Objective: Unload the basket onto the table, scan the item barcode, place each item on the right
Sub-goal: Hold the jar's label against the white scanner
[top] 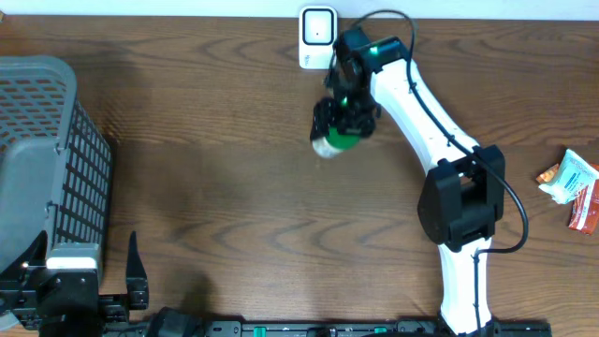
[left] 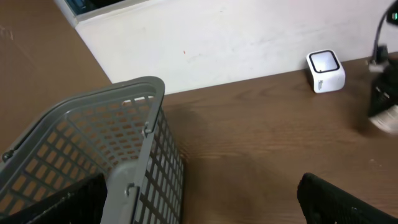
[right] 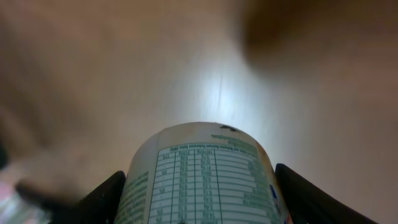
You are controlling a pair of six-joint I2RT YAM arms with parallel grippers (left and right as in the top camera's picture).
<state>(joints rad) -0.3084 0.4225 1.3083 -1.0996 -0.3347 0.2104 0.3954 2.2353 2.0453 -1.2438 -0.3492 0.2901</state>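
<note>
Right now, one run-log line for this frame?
right gripper: holding container near scanner | left gripper: open, beside basket | scan: unconfirmed

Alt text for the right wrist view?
A white cylindrical container with a green-printed nutrition label fills the lower middle, held by the right gripper between its two dark fingers. Behind it the brown wooden table is blurred, with a bright glare patch.

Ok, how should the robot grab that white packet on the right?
Probably from straight above, jaws across the short width of the white packet, near its middle. It lies flat on the table, slanted, so the jaws must turn to match. A red packet sits by its lower end.
</note>
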